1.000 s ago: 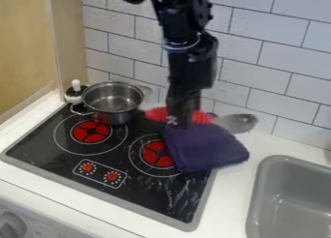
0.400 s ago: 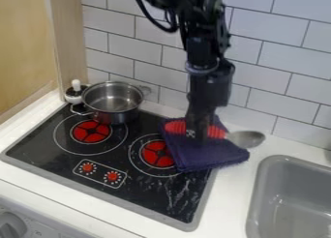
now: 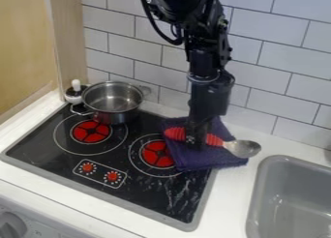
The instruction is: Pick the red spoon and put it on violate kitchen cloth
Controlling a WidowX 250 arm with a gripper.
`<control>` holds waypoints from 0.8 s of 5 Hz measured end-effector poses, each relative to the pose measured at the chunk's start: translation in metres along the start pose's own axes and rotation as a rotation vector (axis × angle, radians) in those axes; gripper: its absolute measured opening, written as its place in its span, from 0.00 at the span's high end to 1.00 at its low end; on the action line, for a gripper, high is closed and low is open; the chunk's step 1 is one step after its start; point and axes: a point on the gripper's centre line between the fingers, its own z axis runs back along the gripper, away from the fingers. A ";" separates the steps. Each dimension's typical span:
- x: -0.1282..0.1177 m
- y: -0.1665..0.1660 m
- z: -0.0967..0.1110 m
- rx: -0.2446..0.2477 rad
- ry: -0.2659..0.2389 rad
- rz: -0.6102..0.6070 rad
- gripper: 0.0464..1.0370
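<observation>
Black stove (image 3: 145, 198) sits toward eight o'clock, grey sink (image 3: 284, 159) between four and five. The gripper (image 3: 198, 142) hangs over the violet cloth (image 3: 194, 159), at the stove's three o'clock edge. Its fingers are opening around the handle of the red spoon (image 3: 176, 133), which lies across the cloth, metal bowl toward four o'clock.

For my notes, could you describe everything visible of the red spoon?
The spoon has a ridged red handle that looks plastic or rubber, and a grey, metallic-looking bowl. It extends sideways across the purple cloth, its bowl to the right, reaching past the cloth's edge. The gripper is at mid-handle, hiding part.
</observation>
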 end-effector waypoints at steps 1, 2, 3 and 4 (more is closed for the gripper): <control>-0.001 0.004 0.001 0.021 0.009 0.017 0.13; 0.002 0.001 0.001 0.014 0.032 -0.005 0.03; 0.005 0.001 0.021 0.056 0.016 -0.008 0.03; 0.006 -0.003 0.055 0.131 -0.002 -0.024 0.04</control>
